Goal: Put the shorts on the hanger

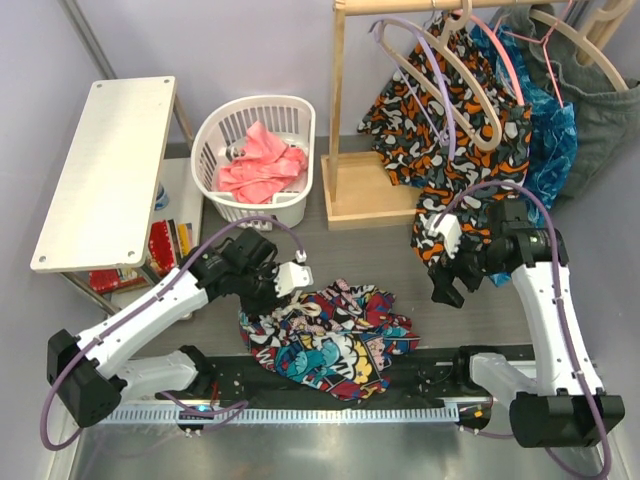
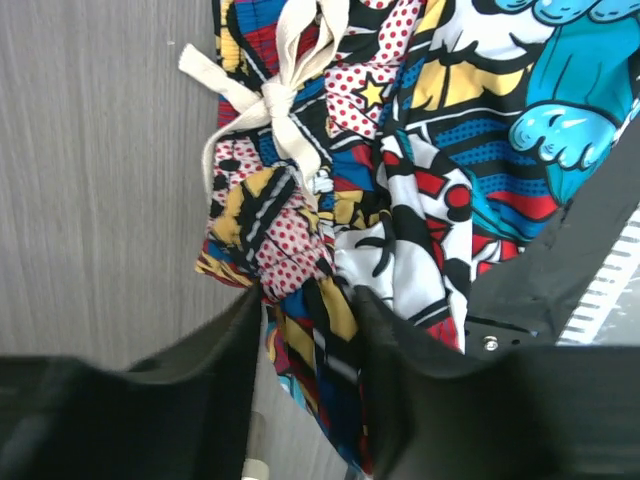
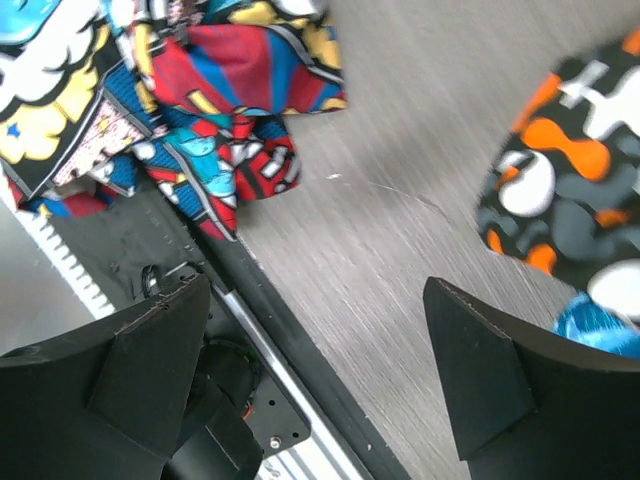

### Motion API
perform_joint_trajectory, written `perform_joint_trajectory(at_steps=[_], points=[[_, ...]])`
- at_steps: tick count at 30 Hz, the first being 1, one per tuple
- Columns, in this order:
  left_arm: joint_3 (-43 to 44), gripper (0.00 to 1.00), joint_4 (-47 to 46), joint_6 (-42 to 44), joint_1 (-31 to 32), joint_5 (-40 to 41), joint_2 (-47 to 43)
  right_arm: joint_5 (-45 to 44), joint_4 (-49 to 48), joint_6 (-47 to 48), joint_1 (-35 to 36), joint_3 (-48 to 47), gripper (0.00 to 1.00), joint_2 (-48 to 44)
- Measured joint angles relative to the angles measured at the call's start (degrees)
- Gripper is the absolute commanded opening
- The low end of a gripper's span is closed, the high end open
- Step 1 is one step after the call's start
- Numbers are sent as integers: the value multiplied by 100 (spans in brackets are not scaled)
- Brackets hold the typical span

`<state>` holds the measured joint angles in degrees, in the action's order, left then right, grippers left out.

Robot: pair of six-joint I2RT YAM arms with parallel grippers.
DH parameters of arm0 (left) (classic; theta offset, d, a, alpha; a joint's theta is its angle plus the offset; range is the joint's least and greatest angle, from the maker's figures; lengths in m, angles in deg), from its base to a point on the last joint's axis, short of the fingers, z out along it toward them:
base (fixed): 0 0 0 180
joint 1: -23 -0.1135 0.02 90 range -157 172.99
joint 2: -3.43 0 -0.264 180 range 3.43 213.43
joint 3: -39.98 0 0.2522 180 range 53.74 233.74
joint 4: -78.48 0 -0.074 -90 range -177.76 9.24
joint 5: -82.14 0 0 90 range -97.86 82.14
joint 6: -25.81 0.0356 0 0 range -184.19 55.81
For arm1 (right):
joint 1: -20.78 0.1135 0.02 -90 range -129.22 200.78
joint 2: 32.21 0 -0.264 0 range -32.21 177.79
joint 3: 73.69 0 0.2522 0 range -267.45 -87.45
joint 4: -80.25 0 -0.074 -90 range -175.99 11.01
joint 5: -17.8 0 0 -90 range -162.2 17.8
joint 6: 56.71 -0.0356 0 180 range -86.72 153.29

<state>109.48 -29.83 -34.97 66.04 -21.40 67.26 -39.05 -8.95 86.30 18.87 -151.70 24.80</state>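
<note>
The comic-print shorts (image 1: 325,335) lie crumpled on the grey table between the two arms. My left gripper (image 1: 270,298) is at their left edge, partly open around a fold of fabric. In the left wrist view the shorts (image 2: 420,150) run between its jaws (image 2: 308,300), below the white drawstring bow (image 2: 275,100). My right gripper (image 1: 447,285) is open and empty, above bare table to the right of the shorts. In its own view (image 3: 315,300) the shorts (image 3: 180,100) are at the upper left. The beige wooden hanger (image 1: 470,88) hangs on the rack at the back right.
An orange-black-white garment (image 1: 440,130) hangs on the rack and shows in the right wrist view (image 3: 570,200). Lilac (image 1: 440,75) and pink (image 1: 508,60) hangers and a blue garment (image 1: 550,140) hang there too. A white basket (image 1: 225,130) of pink cloth and a white shelf (image 1: 105,170) stand at the back left.
</note>
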Motion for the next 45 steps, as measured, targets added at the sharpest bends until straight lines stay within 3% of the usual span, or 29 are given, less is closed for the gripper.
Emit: perform_joint_trajectory(at_steps=[3, 6, 11, 14, 23, 30, 32, 33, 35, 36, 38, 39, 45], points=[[15, 61, 68, -22, -101, -81, 35, -153, -24, -199, 669, 0, 88, 197], [260, 67, 299, -111, -428, -258, 225, -461, -404, -782, 1781, 0, 88, 463], [654, 80, 396, -369, -848, -409, 422, -562, -1241, -1753, 2688, -48, 87, 1172], [715, 96, 442, -518, -874, -267, 479, -557, -1690, -2275, 3001, -227, 86, 1759], [706, 96, 756, -581, -1080, 671, 894, -811, -3121, -3606, 4129, -494, 79, 3062], [629, 97, 831, -592, -1349, 935, 1075, -835, -3543, -4116, 4306, -695, 76, 4026], [625, 97, 850, -605, -1366, 955, 1126, -841, -3556, -4207, 4304, -693, 67, 4253], [625, 98, 855, -610, -1381, 970, 1161, -850, -3565, -4249, 4304, -680, 51, 4347], [616, 97, 855, -627, -1397, 990, 1241, -866, -3602, -4253, 4304, -612, 35, 4419], [605, 97, 852, -634, -1405, 990, 1290, -876, -3613, -4295, 4304, -544, 20, 4422], [557, 95, 837, -649, -1443, 1001, 1436, -883, -3611, -4312, 4304, -424, 5, 4419], [538, 94, 828, -658, -1460, 1010, 1515, -890, -3606, -4295, 4304, -380, 1, 4413], [514, 87, 723, -728, -1650, 1088, 2247, -1005, -3521, -4210, 4299, -101, 1, 3875]])
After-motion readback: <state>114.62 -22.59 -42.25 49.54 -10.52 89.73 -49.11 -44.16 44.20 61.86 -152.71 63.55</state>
